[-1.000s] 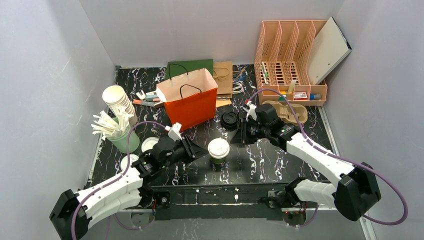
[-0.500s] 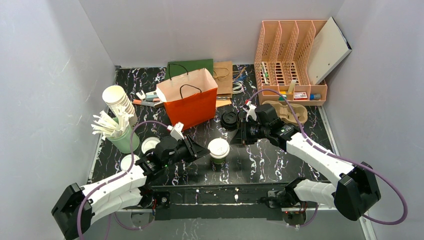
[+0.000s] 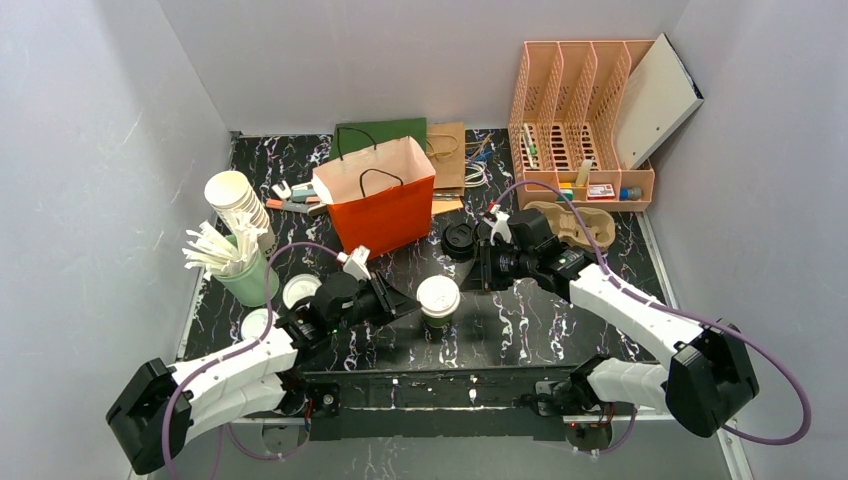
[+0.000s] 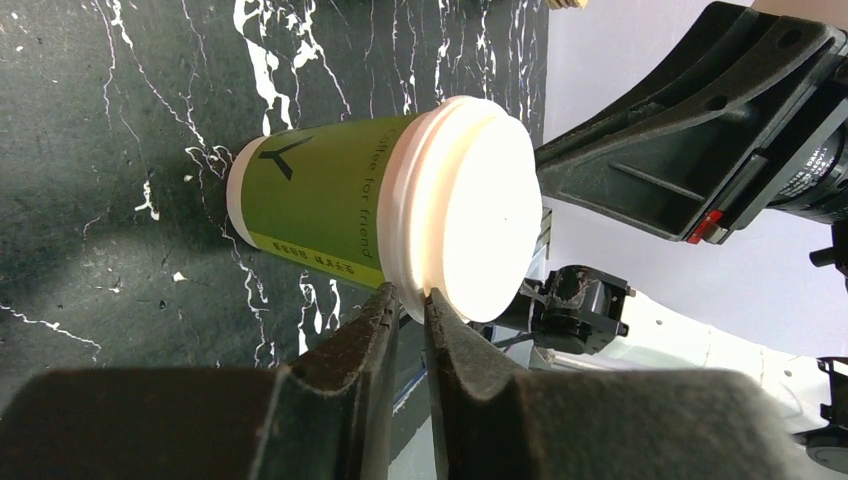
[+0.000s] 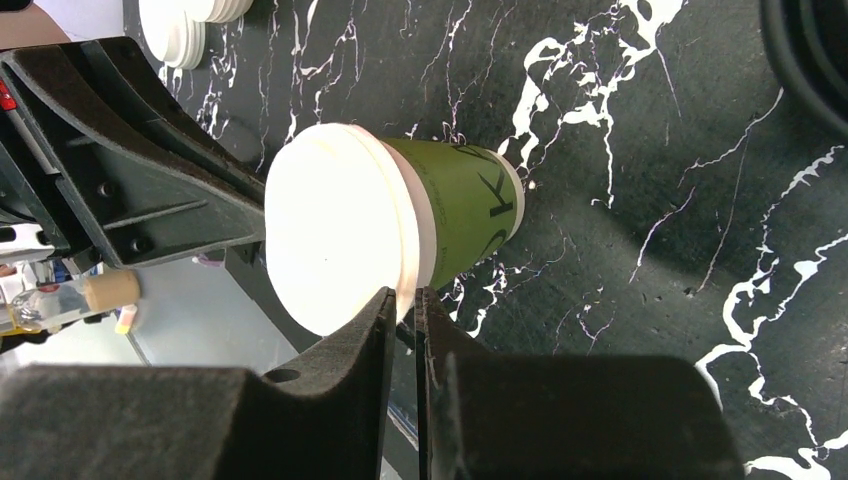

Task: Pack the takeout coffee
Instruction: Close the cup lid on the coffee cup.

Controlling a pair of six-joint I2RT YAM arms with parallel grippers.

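Right wrist: coffee (image 3: 460, 240) beside pincer (image 3: 476, 272) (right)

A green cup (image 5: 455, 215) with a white lid (image 5: 335, 240) sits in the middle of the frame on the black marble table (image 5: 640, 330). The right gripper (image 5: 402, 295) comes up from the bottom edge, its fingers almost together and their tips just under the lid's rim. The black left arm (image 5: 120, 190) fills the left side, with stacked white lids (image 5: 190, 25) in the upper left corner.
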